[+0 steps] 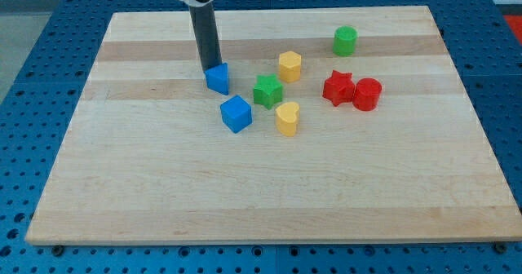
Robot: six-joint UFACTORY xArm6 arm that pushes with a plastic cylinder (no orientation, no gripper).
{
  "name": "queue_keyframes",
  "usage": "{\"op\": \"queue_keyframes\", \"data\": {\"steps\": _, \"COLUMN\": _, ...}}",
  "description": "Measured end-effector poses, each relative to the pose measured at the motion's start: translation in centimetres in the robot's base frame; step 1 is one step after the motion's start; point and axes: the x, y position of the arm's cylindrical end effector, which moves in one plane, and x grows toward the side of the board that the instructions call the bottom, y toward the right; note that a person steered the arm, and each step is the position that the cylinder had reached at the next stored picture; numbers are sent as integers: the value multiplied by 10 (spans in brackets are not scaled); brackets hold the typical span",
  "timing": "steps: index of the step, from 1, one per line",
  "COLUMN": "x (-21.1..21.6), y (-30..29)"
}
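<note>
Nearest the camera stretches the bare front of the pale wooden board (245, 201), resting on a blue perforated table (33, 78). Further in, the straight dark rod comes down from the view's top, and my tip (209, 68) sits right against the upper left edge of the small blue plastic block with a slanted top (218, 78), touching it or very nearly so. There are no fingers here to open or close; the rod holds nothing and can only press sideways.

These blocks look light, rigid and smooth, so they probably slide easily on the wood and may turn if pressed off-centre.

Just below it lies a blue plastic cube (236, 113). To the view's right come a green star block (267, 91), a yellow heart block (287, 118), a yellow hexagonal block (289, 65), then a red star block (338, 88) touching a red cylinder (367, 94). A green cylinder (345, 41) stands apart.
</note>
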Motion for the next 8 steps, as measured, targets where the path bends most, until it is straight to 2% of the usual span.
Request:
{"op": "queue_keyframes", "data": {"steps": 6, "x": -12, "y": 20}}
{"op": "queue_keyframes", "data": {"steps": 8, "x": 13, "y": 21}}
